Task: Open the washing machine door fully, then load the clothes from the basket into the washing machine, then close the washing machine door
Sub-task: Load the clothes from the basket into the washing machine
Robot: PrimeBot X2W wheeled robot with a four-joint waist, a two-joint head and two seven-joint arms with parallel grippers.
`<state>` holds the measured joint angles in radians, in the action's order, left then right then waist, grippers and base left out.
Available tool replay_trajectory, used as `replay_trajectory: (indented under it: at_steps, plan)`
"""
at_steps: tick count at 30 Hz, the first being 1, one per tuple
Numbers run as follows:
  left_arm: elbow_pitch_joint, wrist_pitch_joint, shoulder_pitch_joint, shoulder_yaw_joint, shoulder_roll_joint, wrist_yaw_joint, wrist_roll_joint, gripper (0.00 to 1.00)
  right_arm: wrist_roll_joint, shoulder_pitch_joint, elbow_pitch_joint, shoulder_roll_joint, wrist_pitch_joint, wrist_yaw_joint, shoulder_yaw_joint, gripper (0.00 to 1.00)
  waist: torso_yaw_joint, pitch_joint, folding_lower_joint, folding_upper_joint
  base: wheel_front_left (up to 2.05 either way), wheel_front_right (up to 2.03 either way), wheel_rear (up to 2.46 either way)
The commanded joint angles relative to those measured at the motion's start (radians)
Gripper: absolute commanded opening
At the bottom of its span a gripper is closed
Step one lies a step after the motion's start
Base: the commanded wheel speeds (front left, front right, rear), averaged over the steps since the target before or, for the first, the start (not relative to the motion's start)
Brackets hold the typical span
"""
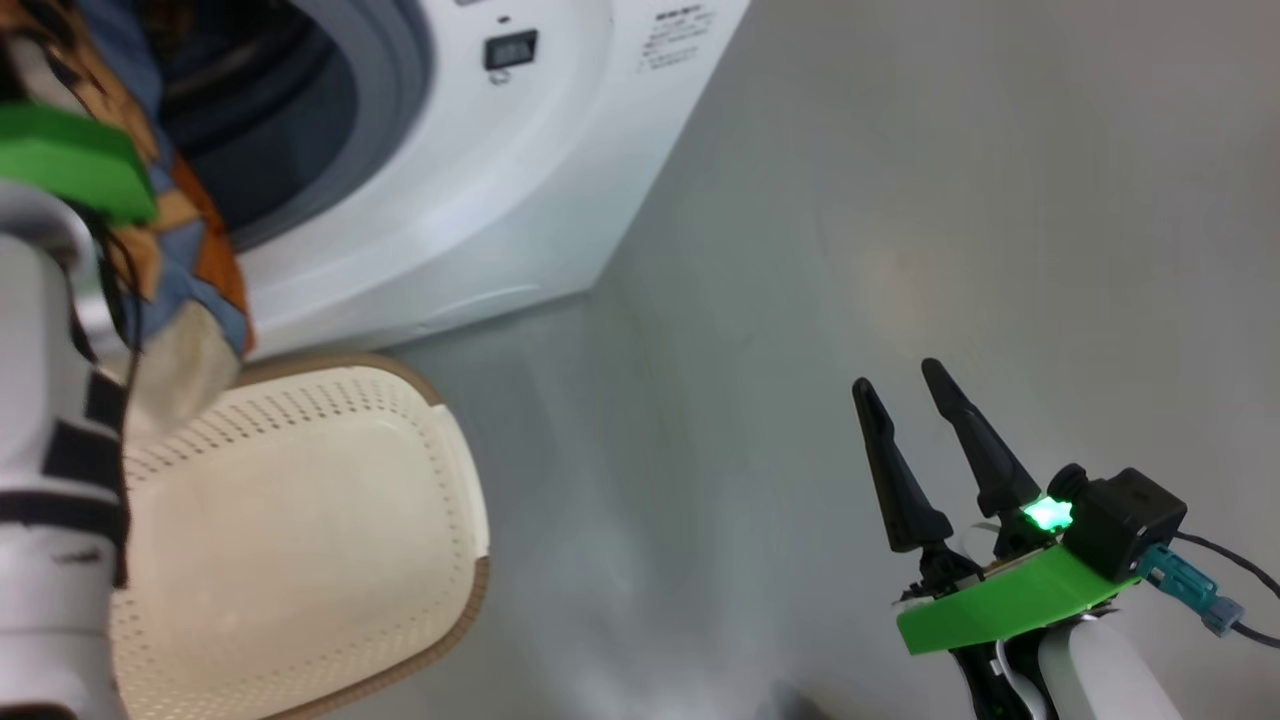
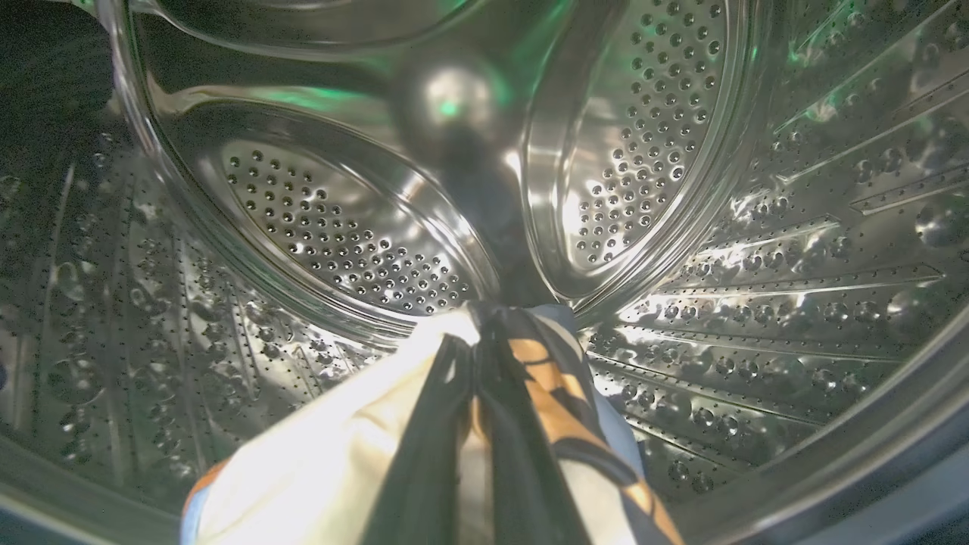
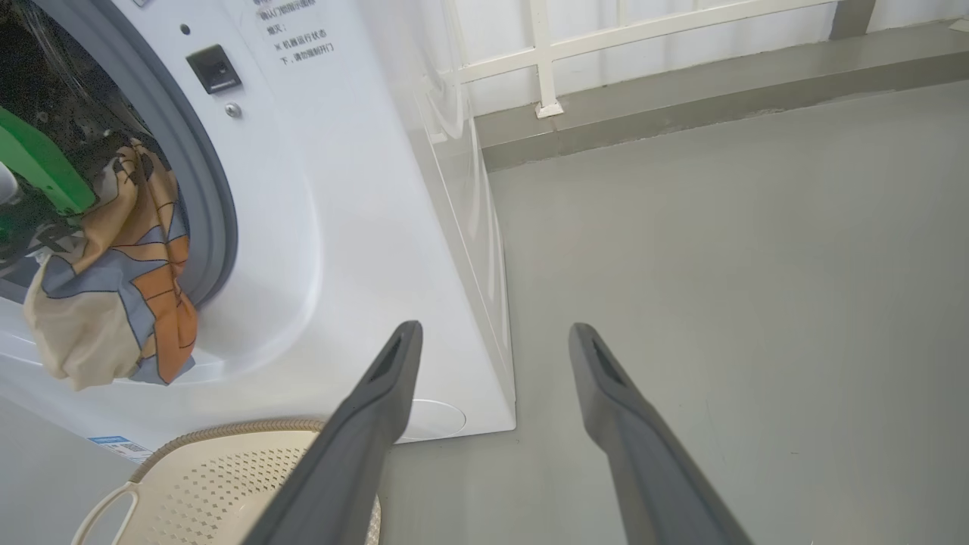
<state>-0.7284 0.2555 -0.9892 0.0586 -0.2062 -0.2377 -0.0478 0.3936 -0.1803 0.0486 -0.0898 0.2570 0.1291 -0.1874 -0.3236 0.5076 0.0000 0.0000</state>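
At upper left, the washing machine (image 1: 520, 200) has a glossy white shell, possibly enamelled metal; its drum (image 2: 341, 227) is polished perforated steel, its seal (image 3: 216, 227) matt grey rubber. The clothes (image 3: 113, 303) are soft matt cloth. The basket (image 1: 300, 520), lower left, is matt cream plastic.

Big white boxy front-loading washing machine (image 1: 520, 200): top and left cut off by the head view's edge; printed panel text (image 1: 678, 38) too small to read; small cream perforated plastic basket (image 1: 300, 440): near end past the bottom edge, left side behind the pale forearm (image 1: 45, 330); blue, orange and cream printed clothes (image 1: 185, 250): upper part behind the green wrist plate (image 1: 70, 160); steel drum hub (image 2: 450, 106): blurred.
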Motion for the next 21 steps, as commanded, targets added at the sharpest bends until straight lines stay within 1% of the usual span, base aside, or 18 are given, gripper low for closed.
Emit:
replay_trajectory:
  at_steps: [1,4,9,16,21]
  plan:
    - [0.009,0.006,-0.04,-0.016,-0.046,-0.01,0.013,0.0,0.017,-0.01,-0.019,-0.005,0.005,0.002,-0.026,1.0,-0.045,0.052,0.0,0.0,0.0,0.0,0.0]
    - [-0.021,0.006,-0.104,-0.006,-0.065,-0.017,0.03,0.0,0.023,-0.022,-0.02,-0.004,0.005,0.002,-0.038,1.0,-0.06,0.078,0.0,0.0,0.0,0.0,0.0]
    - [-0.092,0.006,-0.187,0.005,-0.096,-0.014,0.042,0.0,0.035,-0.032,-0.009,-0.011,0.005,0.002,-0.071,1.0,-0.081,0.099,0.0,0.0,0.0,0.0,0.0]
    - [-0.188,0.006,-0.328,0.04,-0.145,-0.001,0.075,0.0,0.044,-0.03,-0.005,-0.042,0.005,0.002,-0.113,1.0,-0.1,0.137,0.0,0.0,0.0,0.0,0.0]
    - [-0.247,0.006,-0.436,0.059,-0.165,0.011,0.086,0.0,0.057,-0.024,-0.001,-0.061,0.005,0.002,-0.155,1.0,-0.108,0.176,0.0,0.0,0.0,0.0,0.0]
